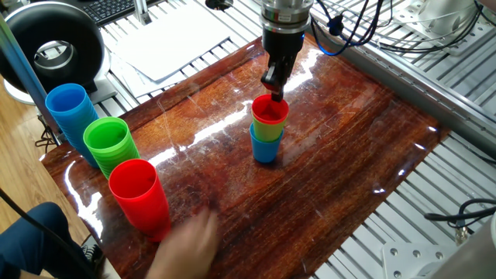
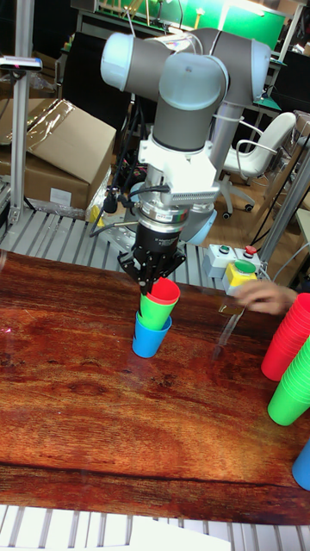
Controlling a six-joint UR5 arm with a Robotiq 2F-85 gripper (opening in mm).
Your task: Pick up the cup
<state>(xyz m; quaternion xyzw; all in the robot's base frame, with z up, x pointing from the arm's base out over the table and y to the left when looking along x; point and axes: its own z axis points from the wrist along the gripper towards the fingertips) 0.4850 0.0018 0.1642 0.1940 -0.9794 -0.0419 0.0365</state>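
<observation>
The cup (image 1: 270,111) is small and red and sits on top of a small green cup (image 1: 267,130), which is nested in a small blue cup (image 1: 265,148) mid-table. My gripper (image 1: 273,93) comes down from above and is shut on the red cup's far rim. In the tall fixed view the cup (image 2: 163,293) leans to one side and is raised with the green cup, partly out of the blue cup, with the gripper (image 2: 153,282) pinching its rim. The blue cup (image 2: 150,338) stands on the wood.
Taller stacks of blue (image 1: 68,110), green (image 1: 109,144) and red (image 1: 140,194) cups line the left edge of the wooden board (image 1: 349,155). A blurred human hand (image 1: 190,246) reaches in at the front, near the red stack. White paper (image 1: 170,43) lies behind.
</observation>
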